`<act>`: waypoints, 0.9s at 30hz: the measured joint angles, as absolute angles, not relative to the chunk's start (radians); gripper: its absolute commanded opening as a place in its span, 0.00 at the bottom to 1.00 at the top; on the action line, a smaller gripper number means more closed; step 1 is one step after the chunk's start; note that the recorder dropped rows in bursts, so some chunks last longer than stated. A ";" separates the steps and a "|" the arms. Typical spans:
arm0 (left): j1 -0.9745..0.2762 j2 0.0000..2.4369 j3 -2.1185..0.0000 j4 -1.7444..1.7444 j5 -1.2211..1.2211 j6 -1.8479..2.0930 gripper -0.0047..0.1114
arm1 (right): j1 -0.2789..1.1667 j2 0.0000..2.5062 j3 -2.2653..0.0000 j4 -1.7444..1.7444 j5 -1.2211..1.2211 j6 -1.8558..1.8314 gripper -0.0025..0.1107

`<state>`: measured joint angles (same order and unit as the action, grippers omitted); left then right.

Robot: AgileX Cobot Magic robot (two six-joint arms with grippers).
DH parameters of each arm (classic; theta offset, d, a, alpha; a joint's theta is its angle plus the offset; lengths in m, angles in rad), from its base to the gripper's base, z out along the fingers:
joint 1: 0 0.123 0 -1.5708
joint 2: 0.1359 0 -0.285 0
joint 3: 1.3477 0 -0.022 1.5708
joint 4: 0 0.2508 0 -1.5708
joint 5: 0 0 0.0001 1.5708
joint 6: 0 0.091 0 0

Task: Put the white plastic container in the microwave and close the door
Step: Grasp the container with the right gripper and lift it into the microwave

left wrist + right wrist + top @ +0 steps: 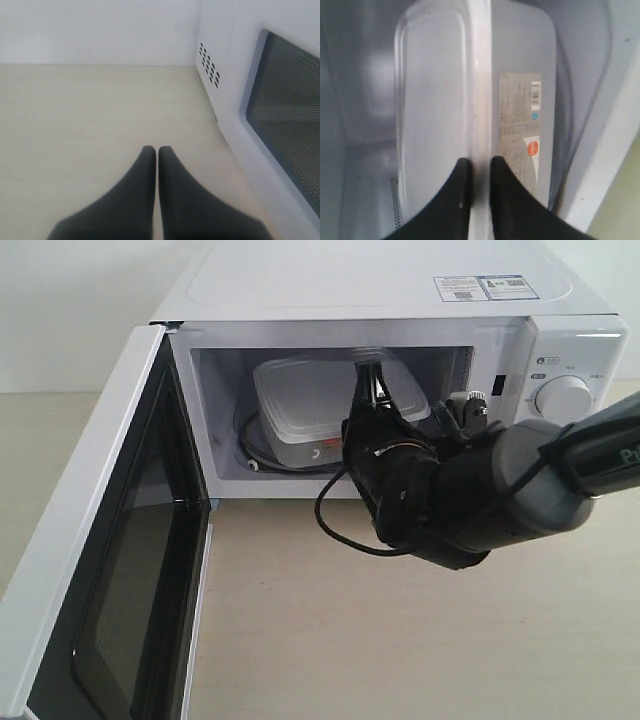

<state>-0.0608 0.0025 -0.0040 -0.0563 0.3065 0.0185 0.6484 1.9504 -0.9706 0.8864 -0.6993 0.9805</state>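
Observation:
The white microwave (380,285) stands at the back with its door (95,540) swung wide open to the left. Inside the cavity sits the white plastic container (315,400), slightly tilted. My right gripper (372,380) reaches into the cavity and is shut on the container's rim. In the right wrist view the black fingers (462,190) pinch the lid's edge of the container (435,95), whose label (520,120) faces sideways. My left gripper (156,150) is shut with nothing in it, above the table next to the microwave's side wall (220,50).
The open door's dark window (290,115) is close beside the left gripper. A black cable (335,525) loops under the right arm. The dials (562,398) are on the right panel. A beige tabletop (380,620) stretches in front of the microwave.

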 measured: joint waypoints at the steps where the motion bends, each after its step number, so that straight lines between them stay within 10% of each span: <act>1: -0.061 0.002 -0.004 -0.056 0.307 0.018 0.08 | 0.648 1.961 -0.988 0.875 -0.699 0.981 0.03; 12: -0.061 0.002 -0.004 -0.056 0.307 0.018 0.08 | 0.648 1.991 -1.075 0.844 -0.675 0.966 0.39; 27: -0.061 0.002 -0.004 -0.056 0.307 0.018 0.08 | 0.648 1.956 -1.043 0.844 -0.668 0.962 0.39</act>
